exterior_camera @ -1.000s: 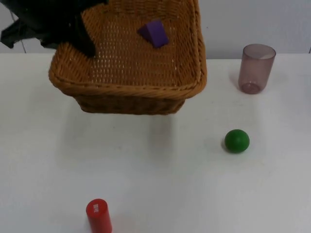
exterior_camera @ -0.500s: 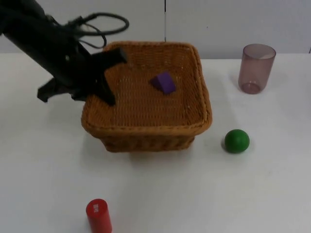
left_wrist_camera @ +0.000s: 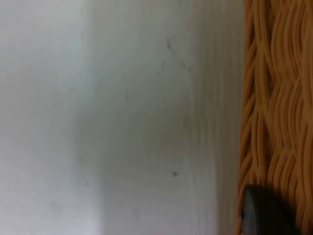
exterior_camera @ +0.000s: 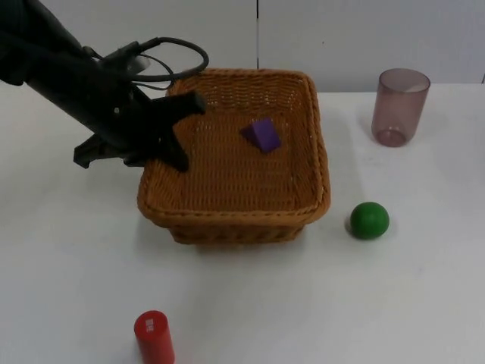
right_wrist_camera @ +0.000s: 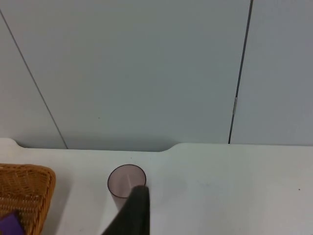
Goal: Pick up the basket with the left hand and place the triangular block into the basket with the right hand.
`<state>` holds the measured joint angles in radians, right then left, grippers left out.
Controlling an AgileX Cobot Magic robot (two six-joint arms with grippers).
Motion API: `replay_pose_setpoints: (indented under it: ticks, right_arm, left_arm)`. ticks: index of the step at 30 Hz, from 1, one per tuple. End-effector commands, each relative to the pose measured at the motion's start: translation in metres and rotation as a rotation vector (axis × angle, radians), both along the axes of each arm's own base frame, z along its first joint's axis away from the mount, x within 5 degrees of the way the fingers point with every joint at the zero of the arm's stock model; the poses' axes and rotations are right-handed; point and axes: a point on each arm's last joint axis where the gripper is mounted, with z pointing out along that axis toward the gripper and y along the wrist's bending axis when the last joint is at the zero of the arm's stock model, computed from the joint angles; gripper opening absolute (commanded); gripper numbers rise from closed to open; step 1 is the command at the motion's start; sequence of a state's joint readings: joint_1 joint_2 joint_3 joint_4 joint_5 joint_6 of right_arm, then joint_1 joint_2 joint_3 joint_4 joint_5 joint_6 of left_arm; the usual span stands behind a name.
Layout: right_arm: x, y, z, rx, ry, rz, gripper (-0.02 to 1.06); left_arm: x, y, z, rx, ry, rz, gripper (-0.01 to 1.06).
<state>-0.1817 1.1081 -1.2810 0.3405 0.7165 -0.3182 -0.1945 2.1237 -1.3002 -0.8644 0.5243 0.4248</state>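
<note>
Where basket [exterior_camera: 235, 212] sits, block [exterior_camera: 261, 134] inside

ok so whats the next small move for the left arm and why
Probably open the left gripper and back off the rim: the basket looks set down on the table, with the purple triangular block already lying inside it.
</note>
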Motion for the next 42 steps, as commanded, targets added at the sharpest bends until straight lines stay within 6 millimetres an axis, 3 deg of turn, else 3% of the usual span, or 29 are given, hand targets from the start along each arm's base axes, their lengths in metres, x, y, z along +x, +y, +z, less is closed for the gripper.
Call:
replay_pose_setpoints:
  ticks: [1, 22, 35, 37, 39, 40, 42]
  right_arm:
    - [-0.002, -0.001, 0.002, -0.014, -0.017, 0.0, 0.93]
    - [-0.005, 0.0, 0.005, -0.017, -0.026, 0.003, 0.93]
    - [-0.011, 0.001, 0.009, -0.031, -0.042, 0.009, 0.93]
    - [-0.011, 0.001, 0.009, -0.031, -0.042, 0.009, 0.93]
    - [-0.011, 0.001, 0.009, -0.031, -0.042, 0.009, 0.93]
    - [-0.011, 0.001, 0.009, -0.031, -0.042, 0.009, 0.93]
    - [-0.011, 0.001, 0.009, -0.031, -0.042, 0.009, 0.93]
  left_arm:
    - [0.003, -0.002, 0.002, -0.036, -0.013, 0.038, 0.0]
    - [0.001, -0.007, -0.022, -0.068, 0.034, 0.0, 0.0]
    - [0.002, -0.007, -0.021, -0.068, 0.018, 0.007, 0.0]
    - [0.002, -0.007, -0.021, -0.07, 0.026, 0.014, 0.05]
    - [0.002, -0.007, -0.022, -0.067, 0.023, 0.015, 0.18]
    - [0.002, -0.007, -0.022, -0.067, 0.023, 0.015, 0.18]
    - [0.002, -0.007, -0.022, -0.067, 0.023, 0.015, 0.37]
